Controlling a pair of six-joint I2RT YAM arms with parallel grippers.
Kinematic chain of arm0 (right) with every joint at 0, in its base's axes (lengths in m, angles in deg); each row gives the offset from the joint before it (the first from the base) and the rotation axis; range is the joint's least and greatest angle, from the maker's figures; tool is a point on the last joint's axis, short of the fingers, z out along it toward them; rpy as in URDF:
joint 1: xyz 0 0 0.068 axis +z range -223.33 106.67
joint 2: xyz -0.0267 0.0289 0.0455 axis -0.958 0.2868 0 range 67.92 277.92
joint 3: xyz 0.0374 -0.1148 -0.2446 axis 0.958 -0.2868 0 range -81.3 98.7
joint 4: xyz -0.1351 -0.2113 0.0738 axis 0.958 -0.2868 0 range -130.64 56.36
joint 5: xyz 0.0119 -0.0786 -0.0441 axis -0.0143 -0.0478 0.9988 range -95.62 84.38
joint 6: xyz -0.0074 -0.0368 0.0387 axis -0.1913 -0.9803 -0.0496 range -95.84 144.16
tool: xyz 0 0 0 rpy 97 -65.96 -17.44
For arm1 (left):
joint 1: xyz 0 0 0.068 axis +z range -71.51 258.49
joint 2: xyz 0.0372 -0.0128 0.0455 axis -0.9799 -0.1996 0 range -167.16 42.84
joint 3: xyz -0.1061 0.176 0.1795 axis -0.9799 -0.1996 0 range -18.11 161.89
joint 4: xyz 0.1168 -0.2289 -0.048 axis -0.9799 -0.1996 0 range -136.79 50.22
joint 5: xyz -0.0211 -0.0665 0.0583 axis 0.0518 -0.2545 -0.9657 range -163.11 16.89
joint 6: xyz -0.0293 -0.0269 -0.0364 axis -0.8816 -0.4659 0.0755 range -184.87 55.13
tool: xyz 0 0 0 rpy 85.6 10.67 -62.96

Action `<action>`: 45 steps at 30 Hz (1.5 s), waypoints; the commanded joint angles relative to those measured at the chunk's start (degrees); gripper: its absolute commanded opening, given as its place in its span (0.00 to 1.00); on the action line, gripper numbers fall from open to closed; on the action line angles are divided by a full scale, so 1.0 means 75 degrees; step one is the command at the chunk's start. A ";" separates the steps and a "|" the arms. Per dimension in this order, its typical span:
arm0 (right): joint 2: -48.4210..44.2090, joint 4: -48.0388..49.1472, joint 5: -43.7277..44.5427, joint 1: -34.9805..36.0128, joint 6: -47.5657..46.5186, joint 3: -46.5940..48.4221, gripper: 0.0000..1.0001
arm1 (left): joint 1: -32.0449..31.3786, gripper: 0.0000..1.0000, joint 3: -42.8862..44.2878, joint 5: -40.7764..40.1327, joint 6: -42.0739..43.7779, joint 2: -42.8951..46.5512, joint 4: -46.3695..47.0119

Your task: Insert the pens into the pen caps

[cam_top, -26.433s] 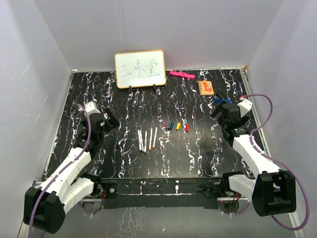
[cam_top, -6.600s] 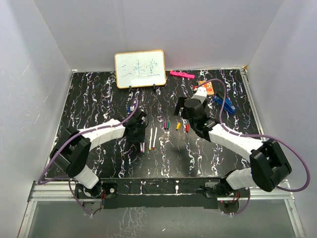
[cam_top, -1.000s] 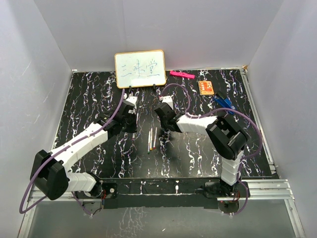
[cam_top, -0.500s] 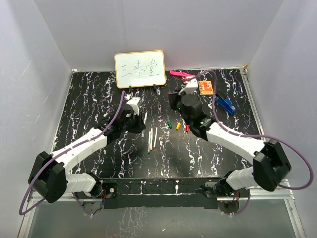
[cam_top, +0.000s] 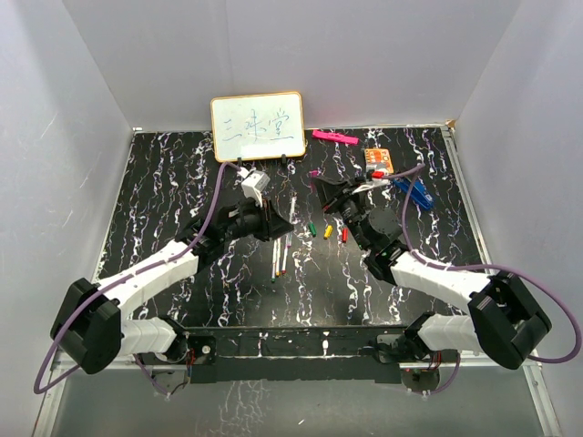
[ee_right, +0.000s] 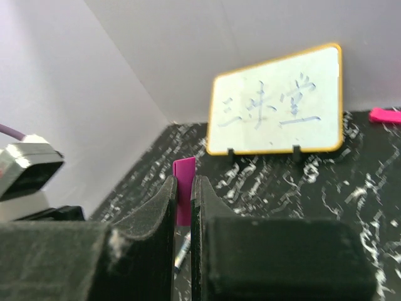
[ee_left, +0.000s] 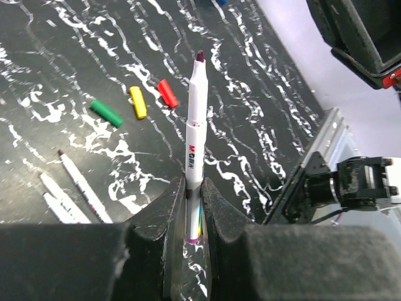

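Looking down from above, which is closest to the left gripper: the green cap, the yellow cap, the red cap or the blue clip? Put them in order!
From the left gripper, in the top view:
1. green cap, just to its right, left end of the row.
2. yellow cap, middle of the row.
3. red cap, right end of the row.
4. blue clip, far right, further back.

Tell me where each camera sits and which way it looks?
Top external: high behind the arms, looking down on the table; both arms show.
Left wrist: on the left arm, looking past the left gripper, shut on a pen, down at three loose caps.
Right wrist: on the right arm, looking past the right gripper, shut on a purple cap, toward the whiteboard.
Shared: top and right wrist both see the whiteboard.
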State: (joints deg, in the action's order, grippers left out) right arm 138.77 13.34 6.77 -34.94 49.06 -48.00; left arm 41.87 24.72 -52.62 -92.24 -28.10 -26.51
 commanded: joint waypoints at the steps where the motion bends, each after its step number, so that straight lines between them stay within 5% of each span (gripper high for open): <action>1: 0.0019 0.1891 -0.0476 -0.0003 0.0398 -0.0123 0.00 | -0.0068 0.00 -0.0086 0.0670 -0.0449 -0.0083 0.1018; 45: 0.0936 0.2763 -0.1265 0.0007 0.1132 -0.0291 0.00 | -0.0118 0.00 -0.0102 0.1000 -0.1108 -0.0122 0.1920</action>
State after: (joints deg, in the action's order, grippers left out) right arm 145.70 29.97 -1.98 -34.94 57.33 -50.10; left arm 41.23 23.24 -46.43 -100.48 -29.96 -14.27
